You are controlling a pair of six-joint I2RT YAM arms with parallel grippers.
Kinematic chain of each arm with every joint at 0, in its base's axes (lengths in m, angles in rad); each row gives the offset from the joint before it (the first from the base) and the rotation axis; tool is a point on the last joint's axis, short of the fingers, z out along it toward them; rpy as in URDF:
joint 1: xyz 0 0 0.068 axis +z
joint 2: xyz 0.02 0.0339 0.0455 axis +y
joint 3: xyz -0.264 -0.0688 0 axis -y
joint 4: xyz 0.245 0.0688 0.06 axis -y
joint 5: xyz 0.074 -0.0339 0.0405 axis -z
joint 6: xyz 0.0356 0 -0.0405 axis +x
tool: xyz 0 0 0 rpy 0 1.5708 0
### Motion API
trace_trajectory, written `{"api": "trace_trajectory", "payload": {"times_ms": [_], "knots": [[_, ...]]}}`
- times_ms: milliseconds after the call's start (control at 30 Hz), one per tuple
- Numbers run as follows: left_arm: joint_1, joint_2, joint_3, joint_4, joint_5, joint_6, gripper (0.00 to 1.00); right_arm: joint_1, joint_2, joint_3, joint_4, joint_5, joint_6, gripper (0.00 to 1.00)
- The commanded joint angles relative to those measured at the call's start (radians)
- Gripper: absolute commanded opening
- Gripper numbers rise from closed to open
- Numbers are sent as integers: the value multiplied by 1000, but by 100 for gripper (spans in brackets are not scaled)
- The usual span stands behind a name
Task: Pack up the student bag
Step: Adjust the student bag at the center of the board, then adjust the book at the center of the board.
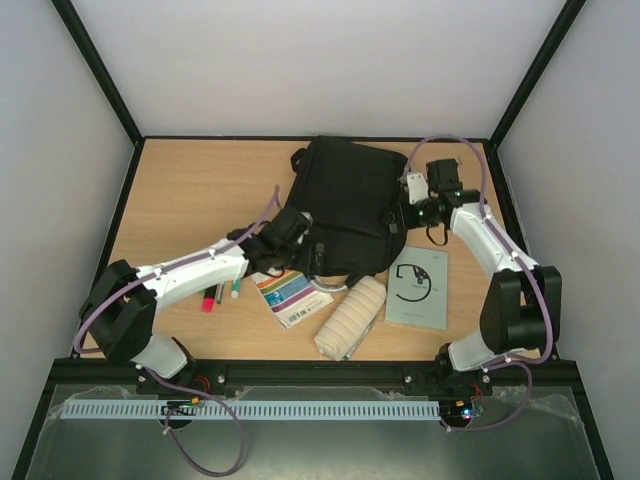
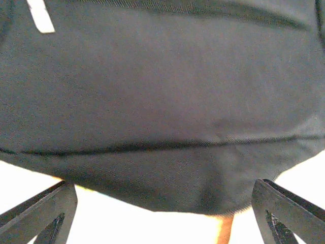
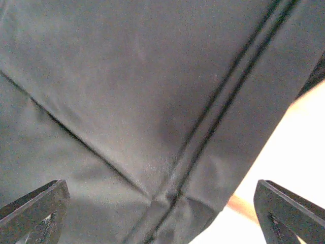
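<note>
From above, a large black fabric backpack (image 1: 345, 205) lies flat on the far middle of the pale wooden worktop (image 1: 200, 185), its straps trailing toward the near edge. The white left arm (image 1: 190, 270) reaches in from the near left, and the left jaws meet the backpack's left side; the white right arm (image 1: 485, 245) bends in from the right, and the right jaws sit at the backpack's right edge. From this height the gap of either pair cannot be told. In front of the backpack lie a small booklet with coloured stripes (image 1: 288, 292), a cream ribbed roll of cloth (image 1: 350, 318) just beside it, and a grey-green booklet with a black circular mark (image 1: 418, 288) further right. A red marker (image 1: 209, 301) and a green-tipped pen (image 1: 235, 290) rest beside the left arm. In the left wrist view, black fabric (image 2: 162, 101) fills nearly the whole picture, with a seam running across it and a small white tag (image 2: 40, 15) at the top left; the two dark fingers (image 2: 45, 211) stand at the bottom corners, so the left jaws are spread wide and pinch nothing. In the right wrist view, black fabric (image 3: 127, 91) crossed by a diagonal zipper line (image 3: 213, 117) fills the picture, and the dark fingers (image 3: 292, 208) again stand far apart in the bottom corners, so the right jaws are spread wide and grip nothing.
</note>
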Motion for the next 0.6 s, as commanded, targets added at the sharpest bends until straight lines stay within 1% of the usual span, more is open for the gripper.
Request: {"api": "trace_trajectory", "payload": {"times_ms": [0, 67, 133, 233, 333, 400, 500, 567], "knots": [[-88, 6, -63, -4, -51, -69, 97, 5, -52, -137, 58, 65, -14, 99], [-113, 23, -75, -5, -57, -87, 96, 5, -43, -146, 60, 98, -20, 99], [-133, 28, -79, -17, -67, -104, 94, 5, -41, -147, 48, 89, -25, 100], [-187, -20, -103, -28, -103, -123, 93, 5, -104, -193, 56, -35, -78, 96], [-222, -90, -150, -14, -77, -119, 91, 5, -164, -265, 77, -195, -135, 93], [-226, -128, -194, -5, -54, -129, 91, 8, -168, -270, 65, -254, -150, 90], [-225, -144, -267, 44, -38, -168, 91, 8, -160, -251, 39, -286, -163, 86], [-225, -126, -300, 96, -16, -184, 88, 9, -165, -242, -6, -390, -212, 84]]}}
